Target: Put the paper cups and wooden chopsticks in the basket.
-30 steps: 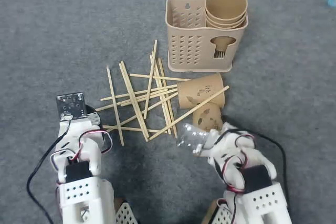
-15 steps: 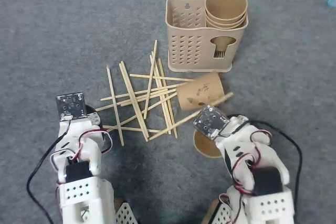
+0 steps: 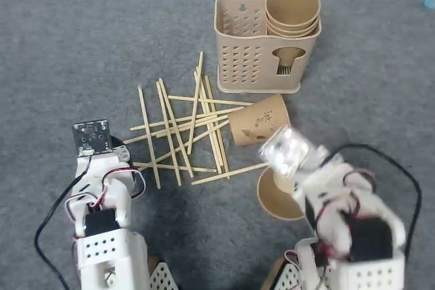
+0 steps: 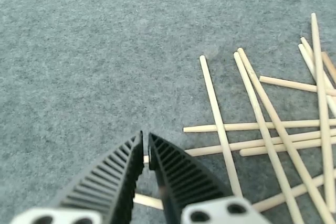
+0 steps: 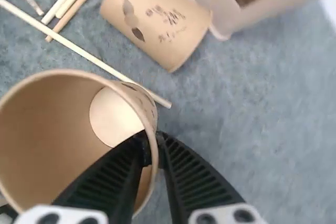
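1. Starting far left with the left arm (image 3: 102, 215), sitting low at the near edge of the grey surface (image 3: 61, 52), wrist pointing toward the stick pile.
2. Checking the left jaws in the left wrist view: pressed almost together, only a thin slit between the tips, hanging just over the surface at the near-left fringe of the pile. Catching a sliver of one stick through the slit, and not being able to tell whether anything is touching it.
3. Sliding right to the wooden chopsticks (image 3: 197, 120) (image 4: 262, 124): lying loose on the surface in a crisscrossed scatter, between the left arm and the basket, with one long stick angling out toward the right arm.
4. Coming next to the lying paper cup (image 3: 262, 120) (image 5: 155, 17): tipped on its side on the surface, just in front of the basket, at the right edge of the scatter.
5. Glancing up to the basket (image 3: 248, 59) (image 5: 262, 9), standing upright at the far side, holding the stacked cups (image 3: 292, 6) nested in its right-hand compartment.
6. Finishing on the right arm (image 3: 353, 229) with the held paper cup (image 3: 275, 198) (image 5: 68, 129): right jaws pinching the cup's wall at the rim, one inside and one outside. Showing the cup's open mouth to the high camera, near the lying paper cup, with the long stick passing behind its rim in the right wrist view.
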Available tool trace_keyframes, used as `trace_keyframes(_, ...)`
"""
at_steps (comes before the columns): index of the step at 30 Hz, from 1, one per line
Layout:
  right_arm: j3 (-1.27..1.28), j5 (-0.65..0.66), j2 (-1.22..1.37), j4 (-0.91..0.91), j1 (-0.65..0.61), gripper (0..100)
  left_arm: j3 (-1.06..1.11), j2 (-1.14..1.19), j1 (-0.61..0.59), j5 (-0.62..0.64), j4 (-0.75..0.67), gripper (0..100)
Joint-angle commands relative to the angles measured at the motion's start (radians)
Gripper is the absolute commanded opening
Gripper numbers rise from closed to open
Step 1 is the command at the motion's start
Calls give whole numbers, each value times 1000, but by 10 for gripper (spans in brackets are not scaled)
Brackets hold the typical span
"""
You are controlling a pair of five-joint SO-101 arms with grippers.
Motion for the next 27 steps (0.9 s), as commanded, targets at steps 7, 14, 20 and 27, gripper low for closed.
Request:
trace_keyframes(7,-474,-255,590,110,147,9,-5,-17,-6,-14,-23,13)
trace_keyframes(14,-885,-499,917,217,189,9,-5,-17,-6,-14,-23,13)
trace_keyframes(20,-1323,-606,1122,254,211,9,-5,-17,-6,-14,-23,13)
trace_keyframes(27,-1786,-621,1273,249,202,9,-5,-17,-8,-14,-23,13)
